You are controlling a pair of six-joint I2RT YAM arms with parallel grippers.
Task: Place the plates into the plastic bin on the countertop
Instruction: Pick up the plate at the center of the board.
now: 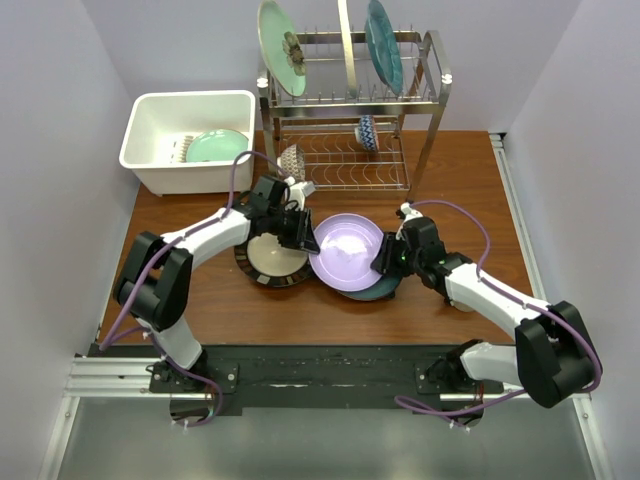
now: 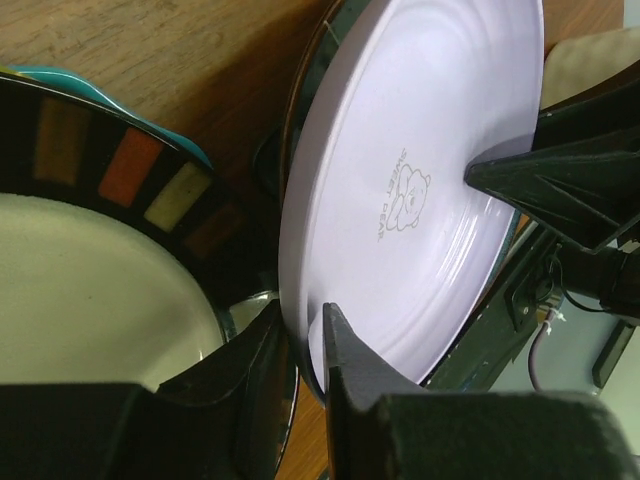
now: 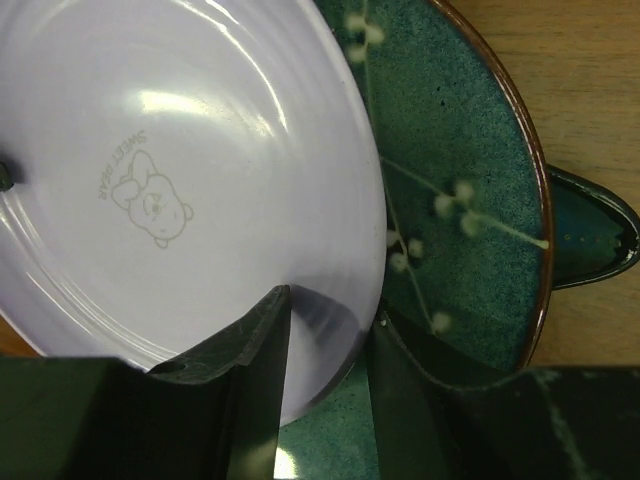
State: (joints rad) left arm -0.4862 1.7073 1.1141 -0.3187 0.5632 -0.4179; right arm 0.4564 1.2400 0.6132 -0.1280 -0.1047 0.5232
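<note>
**Task object.** The lavender plate [image 1: 347,250] lies in the middle of the frame in the top view, over the wooden table [image 1: 460,200]. It is well apart from the plastic bin [image 1: 170,178] at the upper left.

**Left gripper** [image 1: 305,232]. It sits at the plate's left edge. In the left wrist view its two fingers [image 2: 345,365] stand one on each side of the rim, at the bottom centre of the frame. They are closed onto the rim with no gap visible.

**Right gripper** [image 1: 385,258]. It sits at the plate's opposite, right edge. In the right wrist view one finger [image 3: 260,345] lies over the plate's printed face and the other is below the rim, so the rim is between them but not clamped.

**Neighbouring items.**
- The black-striped plate [image 1: 272,260] lies just left of the lavender plate, partly beneath the left gripper.
- A dark green plate [image 3: 460,180] with white blossom marks lies under the lavender plate's right side.
- A pale green plate [image 1: 218,146] rests inside the bin.
- The dish rack [image 1: 345,165] stands at the upper centre, right of the bin.
</note>
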